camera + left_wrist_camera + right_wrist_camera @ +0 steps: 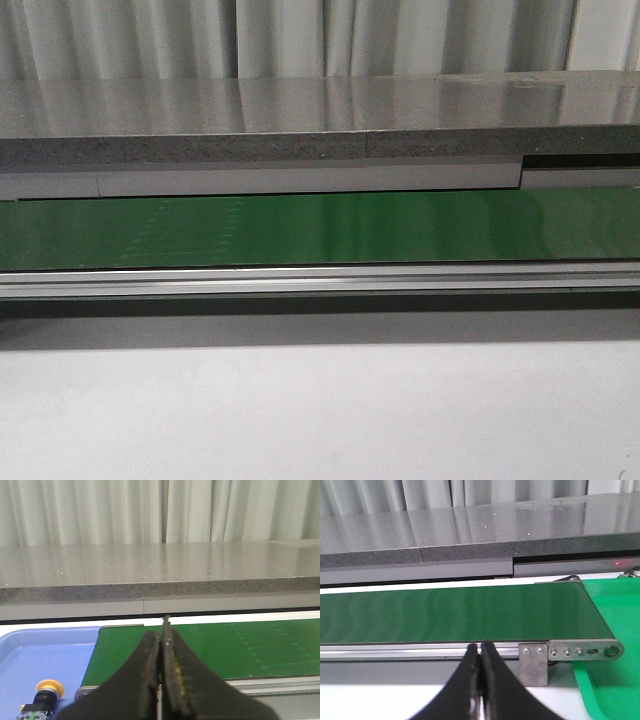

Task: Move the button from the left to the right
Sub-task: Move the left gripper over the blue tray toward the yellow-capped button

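Nothing of the transfer looks done yet, judging by how things lie. The button (46,694) sits in the blue tray (30,650) at the left end of the green conveyor belt (240,647), lying on its side with its yellow-orange cap pointing toward about 1 o'clock and its black body trailing toward 7 o'clock in the left wrist view; only part of the body shows at the frame's lower edge, so its exact resting pose is probably flat but I cannot be sure. The left tool (161,645) has its two dark fingers pressed together with nothing between them, and it hangs beside the button rather than over it, the button lying off at roughly 8 o'clock from the fingertips. The right tool (480,652) is likewise closed on nothing, poised near the belt's front rail, with the green tray (615,630) at the belt's right end lying at about 3 o'clock from it and showing no button. The front view shows only the bare belt (320,228) and the table (320,410), no arm and no button. Everything remains: opening the left tool, reaching and gripping the button, and getting it across to the right side.
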